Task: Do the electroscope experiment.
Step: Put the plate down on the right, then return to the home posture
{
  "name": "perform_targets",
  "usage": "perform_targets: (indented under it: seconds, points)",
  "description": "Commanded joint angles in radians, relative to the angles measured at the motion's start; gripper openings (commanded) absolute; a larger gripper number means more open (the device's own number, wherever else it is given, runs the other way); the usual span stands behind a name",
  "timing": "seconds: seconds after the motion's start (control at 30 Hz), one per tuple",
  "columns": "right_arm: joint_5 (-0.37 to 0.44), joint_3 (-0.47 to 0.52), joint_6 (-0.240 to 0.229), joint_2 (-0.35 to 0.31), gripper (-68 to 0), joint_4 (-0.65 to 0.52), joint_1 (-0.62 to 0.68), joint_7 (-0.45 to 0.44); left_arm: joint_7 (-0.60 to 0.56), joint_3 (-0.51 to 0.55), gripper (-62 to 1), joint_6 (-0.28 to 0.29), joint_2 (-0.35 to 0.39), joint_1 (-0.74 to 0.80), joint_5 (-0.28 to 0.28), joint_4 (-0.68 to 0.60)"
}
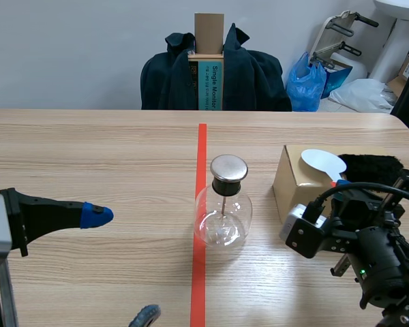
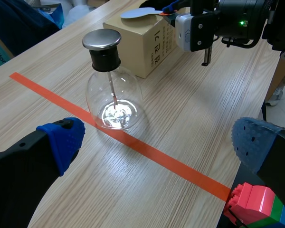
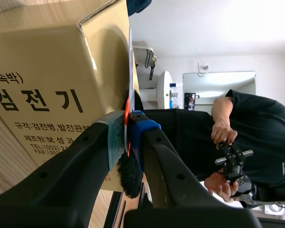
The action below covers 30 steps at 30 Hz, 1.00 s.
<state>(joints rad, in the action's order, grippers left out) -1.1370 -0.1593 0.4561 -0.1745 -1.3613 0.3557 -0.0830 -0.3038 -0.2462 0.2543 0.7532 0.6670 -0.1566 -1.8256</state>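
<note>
The electroscope [image 1: 221,204] is a round glass flask with a metal cap, standing on the red tape line; it also shows ahead of my left gripper [image 2: 159,142] as the flask [image 2: 111,90]. My left gripper [image 1: 120,266] is open, apart from the flask. A white paddle [image 1: 324,163] with an orange-red handle lies on a cardboard box [image 1: 296,184], next to black fur [image 1: 371,167]. My right gripper [image 3: 127,135] is shut on the paddle's handle [image 3: 127,111] at the box [image 3: 47,85], with the fur [image 3: 130,178] just behind it.
A chair with a dark jacket [image 1: 252,78] and a boxed item stands behind the table's far edge. A blue bag [image 1: 307,82] lies on the floor at the back right. A person in black [image 3: 256,137] shows beyond the right gripper.
</note>
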Motion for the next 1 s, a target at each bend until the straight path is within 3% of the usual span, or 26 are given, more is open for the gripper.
perform_targets:
  seconds: [0.0, 0.13, 0.4, 0.6, 0.67, 0.8, 0.9, 0.97]
  points:
    - [-0.003, 0.007, 0.015, -0.013, -62.8, -0.018, -0.007, 0.005, -0.014, 0.002, 1.4, -0.002, -0.010, -0.005, -0.003, -0.008]
    - [0.004, 0.007, 0.015, -0.013, -47.0, -0.018, -0.006, 0.006, -0.013, 0.002, 1.4, -0.002, -0.010, -0.005, -0.003, -0.008]
    - [0.048, 0.007, 0.015, -0.014, 0.4, -0.018, -0.003, 0.010, -0.013, 0.002, 1.4, -0.002, -0.010, -0.005, -0.003, -0.008]
    - [0.107, 0.010, 0.015, -0.030, 0.4, -0.020, 0.037, 0.010, -0.014, 0.002, 1.4, -0.002, -0.010, -0.005, -0.003, -0.008]
    - [0.159, 0.009, 0.014, -0.053, 0.4, -0.024, 0.070, 0.010, -0.014, 0.002, 1.4, -0.002, -0.010, -0.005, -0.003, -0.008]
    - [0.400, 0.009, -0.056, -0.145, 0.4, -0.066, 0.152, 0.029, -0.014, 0.002, 1.4, -0.002, -0.010, -0.005, -0.003, -0.008]
    - [0.639, 0.009, -0.069, -0.241, 0.4, -0.137, 0.230, 0.044, -0.013, 0.002, 1.4, -0.002, -0.010, -0.005, -0.003, -0.008]
    - [0.758, 0.017, -0.069, -0.269, 0.4, -0.190, 0.270, 0.044, -0.013, 0.002, 1.4, -0.002, -0.010, -0.005, -0.003, -0.008]
